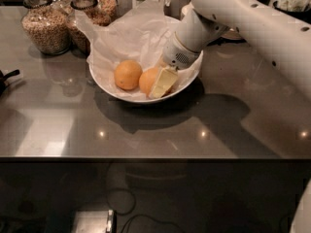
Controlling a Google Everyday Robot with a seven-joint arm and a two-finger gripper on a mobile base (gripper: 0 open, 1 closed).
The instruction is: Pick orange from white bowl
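Gripper [161, 80] in white bowl [146, 100], covering right side of orange [147, 79] (its far side unseen). Arm [252, 18] runs off right edge. Grain jar [46, 28] lid cropped at top edge; bench [146, 130] cut left.

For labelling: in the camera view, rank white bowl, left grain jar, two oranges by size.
1. White bowl.
2. Left grain jar.
3. Left orange and right orange look alike; the gripper, in the bowl, partly hides the latter.
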